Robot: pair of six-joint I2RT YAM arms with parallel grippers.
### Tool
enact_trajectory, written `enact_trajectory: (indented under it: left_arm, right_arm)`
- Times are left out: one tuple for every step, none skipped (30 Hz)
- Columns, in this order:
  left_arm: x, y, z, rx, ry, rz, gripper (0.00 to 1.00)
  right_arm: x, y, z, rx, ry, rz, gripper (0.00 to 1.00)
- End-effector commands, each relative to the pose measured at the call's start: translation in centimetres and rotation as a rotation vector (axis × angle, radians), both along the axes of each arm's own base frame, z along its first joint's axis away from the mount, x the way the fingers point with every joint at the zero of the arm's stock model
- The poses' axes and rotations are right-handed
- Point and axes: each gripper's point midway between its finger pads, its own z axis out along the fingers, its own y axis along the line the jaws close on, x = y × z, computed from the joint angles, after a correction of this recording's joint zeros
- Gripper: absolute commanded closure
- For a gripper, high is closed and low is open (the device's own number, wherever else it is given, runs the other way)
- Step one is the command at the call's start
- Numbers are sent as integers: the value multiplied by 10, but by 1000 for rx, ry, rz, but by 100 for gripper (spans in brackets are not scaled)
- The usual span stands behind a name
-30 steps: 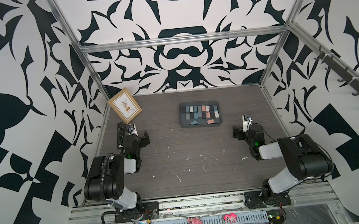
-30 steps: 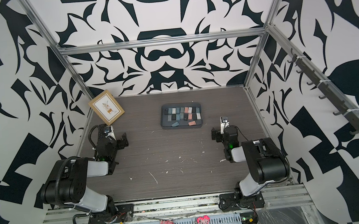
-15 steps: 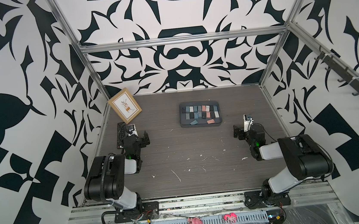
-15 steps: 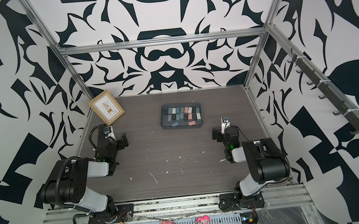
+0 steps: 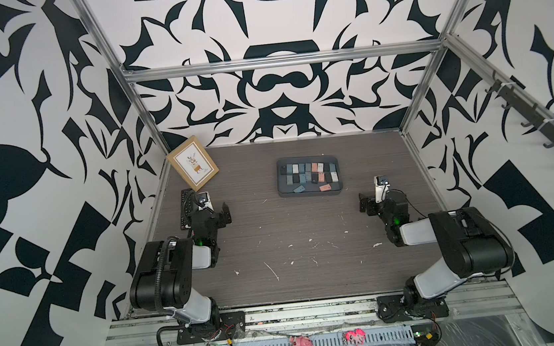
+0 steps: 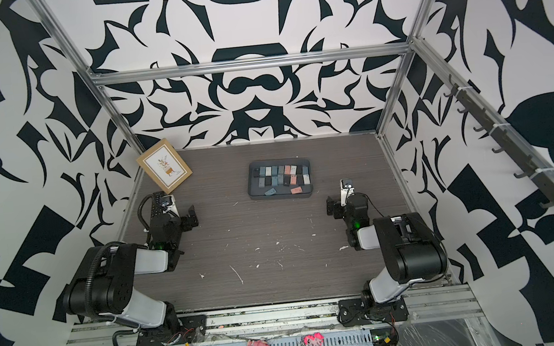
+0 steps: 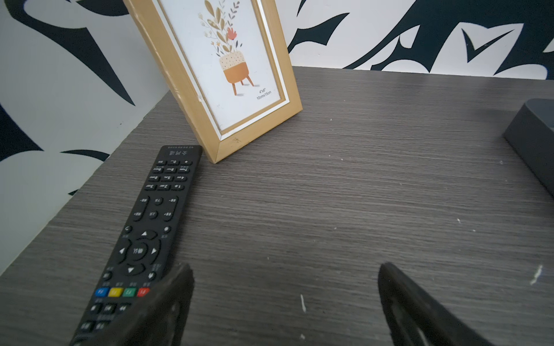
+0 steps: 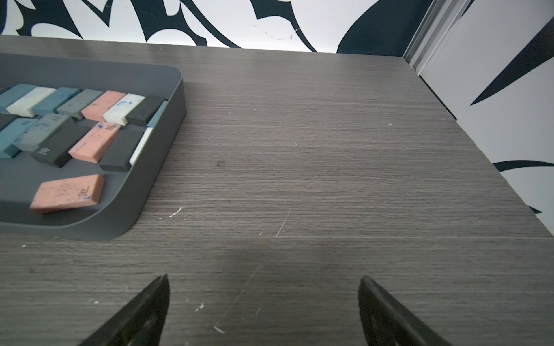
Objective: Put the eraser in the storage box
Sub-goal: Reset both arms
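dark grey storage box [image 5: 309, 195] on the bench [image 5: 292, 241] holds rows of blue, grey, black, white and pink erasers [image 5: 314, 168], one pink eraser [image 8: 67, 193] loose near its wall; left claw [image 7: 284, 299] and right claw [image 8: 263, 302] gape wide, empty

Table [image 8: 299, 155] first: grey wood-grain laminate, matt, with fine lines running across it, scuffed by pale scratches and dotted with white crumbs. The storage box [image 8: 144, 197] reads as smooth dark grey plastic, matt, no shine on the rim. Inside it, the erasers [image 8: 67, 193] look rubbery and dull, the pink ones speckled and ink-stained. Now the picture frame [image 7: 221, 78]: a tan wood-look moulding with a soft sheen, chipped along one edge, around a paper print. The remote [image 7: 144, 233] is black matt plastic with rubbery buttons. The rails [image 5: 278, 61] are brushed metal and the walls [image 5: 19, 101] are flat printed panels. The left arm [image 5: 161, 278] wears faintly shiny black casing.
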Motion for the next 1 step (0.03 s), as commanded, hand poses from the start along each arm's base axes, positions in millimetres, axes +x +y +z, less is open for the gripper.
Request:
enact_trajectory:
  left_arm:
    - [5, -1, 7, 26, -23, 6, 1]
  right_arm:
    - [9, 2, 13, 2, -41, 13, 1]
